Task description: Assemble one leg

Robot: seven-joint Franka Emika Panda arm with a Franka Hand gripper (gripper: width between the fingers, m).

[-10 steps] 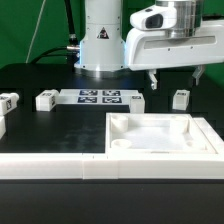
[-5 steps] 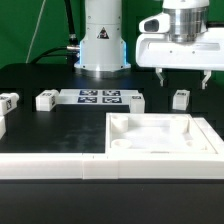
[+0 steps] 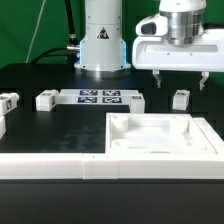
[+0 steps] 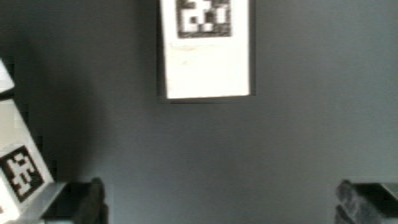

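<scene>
Worked over a matte black bench (image 3: 60, 125), green curtain (image 3: 12, 30) behind. Held the end effector (image 3: 181, 82) spread apart and empty above the leg (image 3: 181, 98), lying on the bench beyond the white panel (image 3: 160, 135), toward the exterior view's right of the marker board (image 3: 100, 97).

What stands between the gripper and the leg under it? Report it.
Nothing visible. The open gripper hangs above the leg, only air between them; the square panel and the marker board lie clear of that path.

The leg (image 3: 180, 98) lies to the exterior view's right of the marker board (image 3: 100, 97), behind the square panel (image 3: 150, 119).
</scene>
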